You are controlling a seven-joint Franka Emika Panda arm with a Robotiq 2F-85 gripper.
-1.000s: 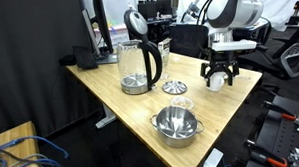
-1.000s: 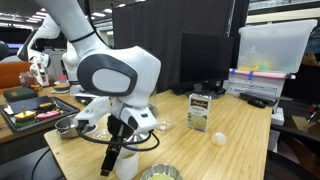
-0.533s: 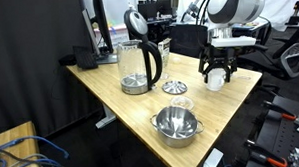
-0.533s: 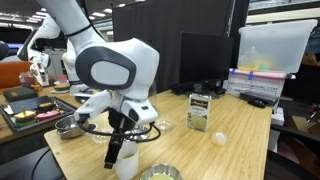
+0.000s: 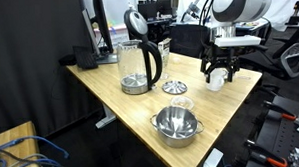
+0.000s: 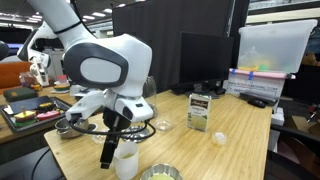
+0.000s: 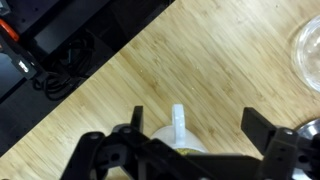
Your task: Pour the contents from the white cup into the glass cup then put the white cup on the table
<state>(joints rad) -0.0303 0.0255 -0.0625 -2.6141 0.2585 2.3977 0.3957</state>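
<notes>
Light wood table (image 5: pixel 99 80) holding several vessels. At the left stands a tall glass jug (image 5: pixel 139 66), upright, with a black handle. Right of it lies a small metal dish (image 5: pixel 175 88), with a steel bowl (image 5: pixel 177 123) nearer the front edge. Far right, near the table corner, the small white cup (image 5: pixel 217 80) sits between the spread fingers of the gripper (image 5: pixel 217 76), which straddle it unclamped

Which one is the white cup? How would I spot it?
Find the wooden table, then look at the end where the robot's gripper hangs. The cup is right there: small and plain white, unlike the tall glass jug and shiny steel bowl.
</notes>
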